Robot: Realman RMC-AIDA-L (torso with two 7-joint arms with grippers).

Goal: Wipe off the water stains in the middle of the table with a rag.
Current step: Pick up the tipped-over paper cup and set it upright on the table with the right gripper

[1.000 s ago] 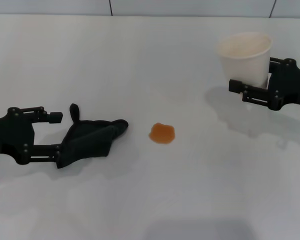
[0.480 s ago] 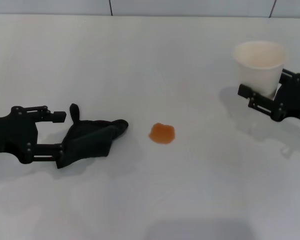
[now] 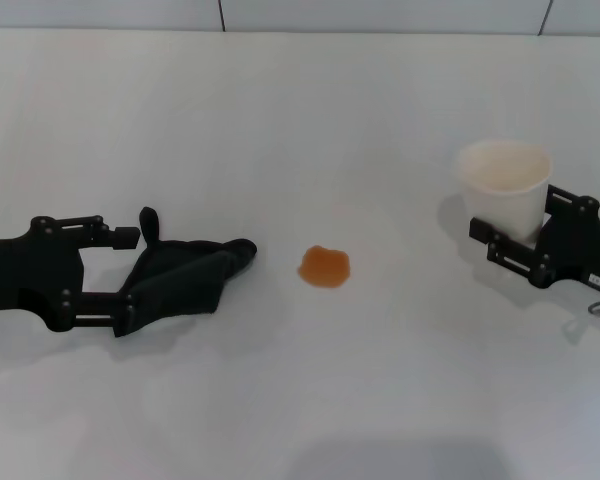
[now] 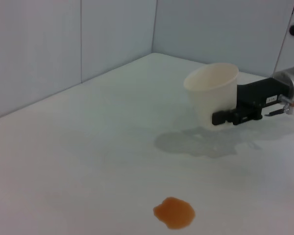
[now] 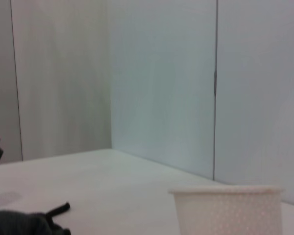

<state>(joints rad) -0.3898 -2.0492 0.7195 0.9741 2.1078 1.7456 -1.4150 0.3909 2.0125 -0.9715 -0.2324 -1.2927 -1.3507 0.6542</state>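
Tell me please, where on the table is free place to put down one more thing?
The table is bare along its far side, and along its near edge below the stain. The left is taken by the left claw with the black rag, the right by the right claw holding the paper cup.

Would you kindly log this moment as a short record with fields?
stain: orange blotch, mid-table, unwiped
rag: black cloth left of the stain, apart from it
left tool: shut on the rag, low over the table
right tool: shut on a white paper cup, at the right side
cup: upright
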